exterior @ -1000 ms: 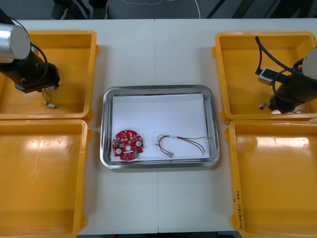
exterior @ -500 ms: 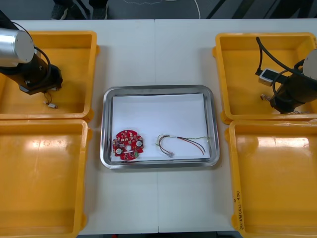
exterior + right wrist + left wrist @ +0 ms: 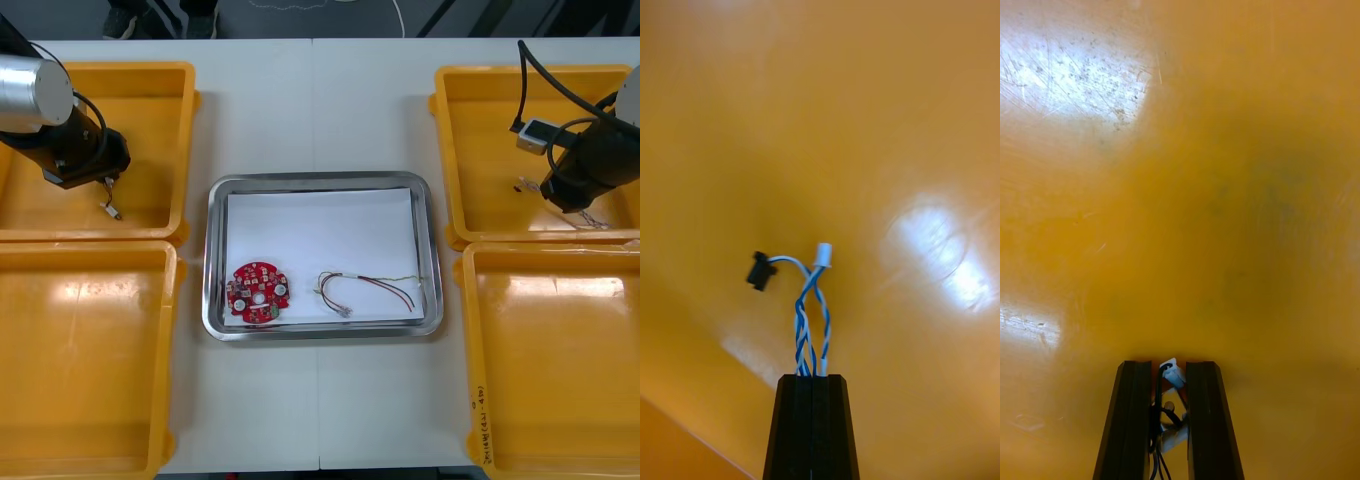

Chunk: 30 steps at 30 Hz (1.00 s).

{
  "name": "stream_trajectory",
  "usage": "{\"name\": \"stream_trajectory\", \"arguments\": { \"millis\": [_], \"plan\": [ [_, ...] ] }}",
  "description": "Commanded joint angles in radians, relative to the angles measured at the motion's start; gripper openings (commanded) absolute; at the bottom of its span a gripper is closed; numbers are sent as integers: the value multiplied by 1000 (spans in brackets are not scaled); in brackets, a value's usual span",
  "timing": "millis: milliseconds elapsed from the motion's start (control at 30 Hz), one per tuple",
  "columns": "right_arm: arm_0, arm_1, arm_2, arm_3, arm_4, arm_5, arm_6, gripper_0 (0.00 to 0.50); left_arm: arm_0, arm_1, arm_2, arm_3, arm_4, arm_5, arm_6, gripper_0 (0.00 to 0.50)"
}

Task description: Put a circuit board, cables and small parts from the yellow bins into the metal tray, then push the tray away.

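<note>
My left gripper [image 3: 98, 186] is low in the far-left yellow bin [image 3: 185, 120]. In the left wrist view its fingers [image 3: 1136, 420] stand close together on a thin black cable [image 3: 1166, 401] with a white plug; the cable's end [image 3: 109, 208] dangles below it. My right gripper [image 3: 556, 200] is in the far-right yellow bin [image 3: 480, 120]. It is shut [image 3: 812, 379] on a twisted blue and white cable [image 3: 809, 319], which rises above the bin floor. The metal tray [image 3: 215, 250] holds a red circuit board [image 3: 259, 293] and a red and yellow cable [image 3: 366, 287].
Two more yellow bins sit nearer me, one at the left [image 3: 90, 370] and one at the right [image 3: 560, 370]. White table surface runs between the bins, in front of the tray and beyond it.
The left fingers have come together on the black cable. The right gripper has shut on the blue and white cable and moved toward the far side of its bin with it.
</note>
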Motion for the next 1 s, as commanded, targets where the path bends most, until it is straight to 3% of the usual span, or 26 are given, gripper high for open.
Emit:
{"name": "stream_trajectory", "arguments": {
  "millis": [33, 267, 467, 733, 767, 800, 833, 867, 900, 1000],
  "plan": [
    [-81, -24, -23, -2, -26, 8, -2, 0, -73, 4, -12, -4, -7, 45, -59, 0],
    [-87, 9, -21, 3, -41, -26, -8, 0, -92, 46, 8, -78, 0, 144, -48, 0],
    [-87, 40, -15, 82, -84, -93, -17, 0, -92, 80, 48, -176, 2, 249, -42, 0],
    [-87, 52, -15, 96, -81, -110, -13, 0, -92, 115, 107, -294, 11, 382, -30, 0],
    [-87, 52, -15, 96, -80, -110, -13, 39, -92, 122, 113, -308, 16, 397, -28, 0],
    [-87, 52, -15, 96, -80, -110, -11, 170, -92, 125, 116, -320, 20, 410, -27, 0],
    [-87, 51, -15, 96, -80, -110, -11, 228, -92, 126, 119, -326, 22, 416, -25, 0],
    [-87, 51, -15, 96, -80, -110, -10, 319, -92, 131, 126, -337, 26, 430, -24, 0],
    [-87, 49, -15, 96, -78, -110, -10, 373, -94, 132, 136, -351, 31, 446, -21, 0],
    [-88, 45, -15, 96, -80, -112, -10, 461, -92, 137, 163, -381, 39, 480, -16, 0]
  ]
}}
